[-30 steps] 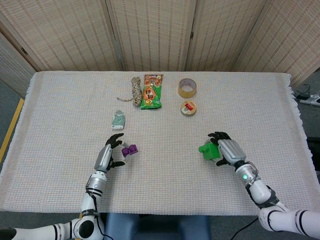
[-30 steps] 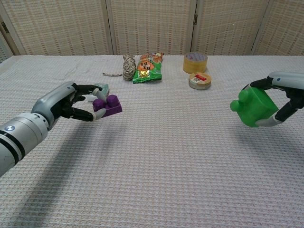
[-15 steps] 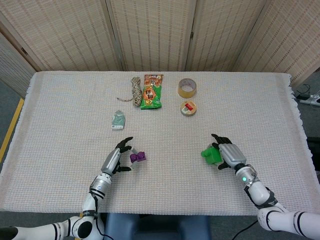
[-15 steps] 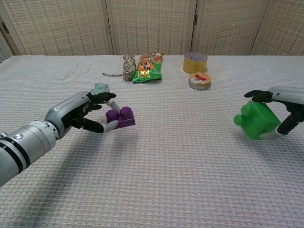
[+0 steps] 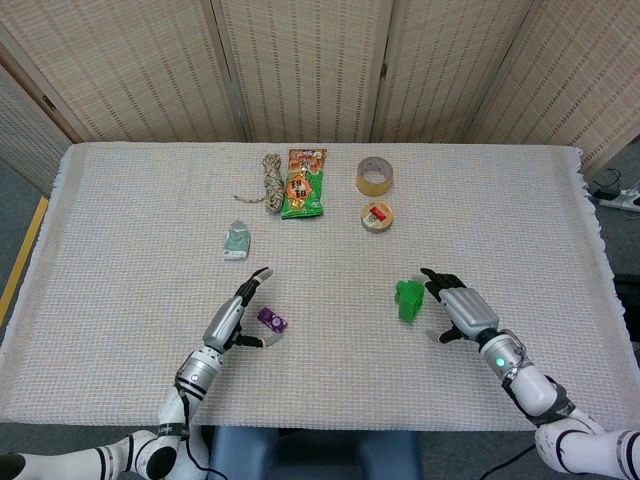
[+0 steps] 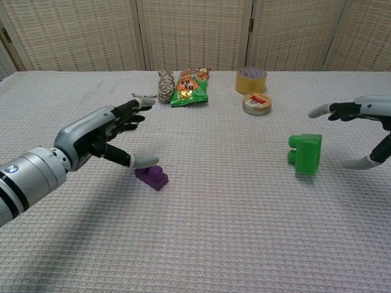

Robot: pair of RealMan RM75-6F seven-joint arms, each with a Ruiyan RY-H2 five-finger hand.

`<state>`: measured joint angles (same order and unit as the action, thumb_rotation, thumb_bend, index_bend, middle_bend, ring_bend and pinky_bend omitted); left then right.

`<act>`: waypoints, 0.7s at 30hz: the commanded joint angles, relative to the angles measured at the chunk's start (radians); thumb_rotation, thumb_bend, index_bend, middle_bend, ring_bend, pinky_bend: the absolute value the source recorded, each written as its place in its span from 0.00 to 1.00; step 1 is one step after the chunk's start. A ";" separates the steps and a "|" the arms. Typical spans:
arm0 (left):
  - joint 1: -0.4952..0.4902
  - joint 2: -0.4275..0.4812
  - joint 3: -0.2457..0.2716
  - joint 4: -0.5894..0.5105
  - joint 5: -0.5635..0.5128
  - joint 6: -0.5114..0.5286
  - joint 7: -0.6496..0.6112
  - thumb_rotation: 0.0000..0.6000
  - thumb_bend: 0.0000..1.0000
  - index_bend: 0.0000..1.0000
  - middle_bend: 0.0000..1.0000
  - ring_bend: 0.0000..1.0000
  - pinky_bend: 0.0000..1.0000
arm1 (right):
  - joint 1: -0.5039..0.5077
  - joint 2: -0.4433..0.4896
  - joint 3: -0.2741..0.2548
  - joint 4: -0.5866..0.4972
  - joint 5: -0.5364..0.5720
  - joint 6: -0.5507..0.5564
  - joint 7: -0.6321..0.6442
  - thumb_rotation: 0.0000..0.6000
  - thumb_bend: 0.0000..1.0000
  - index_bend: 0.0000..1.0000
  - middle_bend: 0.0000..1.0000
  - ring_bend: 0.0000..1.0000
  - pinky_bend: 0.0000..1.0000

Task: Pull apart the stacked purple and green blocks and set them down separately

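Note:
The purple block lies on the cloth by itself, just right of my left hand. That hand is open with its fingers spread and holds nothing; its thumb tip hovers close above the block. The green block rests on the table, well apart from the purple one. My right hand is open beside it on the right, fingers apart, not touching it.
At the back lie a rope bundle, a green snack bag, a tape roll and a small round tin. A small packet lies behind my left hand. The table is covered by a woven cloth.
Both hands let go: the purple block dropped onto the cloth from my left hand, the green block was set down and my right hand opened and stayed almost in place.

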<state>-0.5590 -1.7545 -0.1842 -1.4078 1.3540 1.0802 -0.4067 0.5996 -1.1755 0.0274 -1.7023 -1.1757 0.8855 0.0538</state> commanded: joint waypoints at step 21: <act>0.394 0.488 0.261 -0.088 0.259 0.523 0.461 1.00 0.24 0.00 0.00 0.00 0.00 | -0.448 -0.060 -0.098 0.094 -0.330 0.727 -0.347 1.00 0.33 0.00 0.00 0.00 0.00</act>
<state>-0.2411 -1.2478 0.0533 -1.5604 1.6014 1.5304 0.1080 0.1570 -1.2396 -0.0635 -1.6092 -1.4996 1.6253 -0.3016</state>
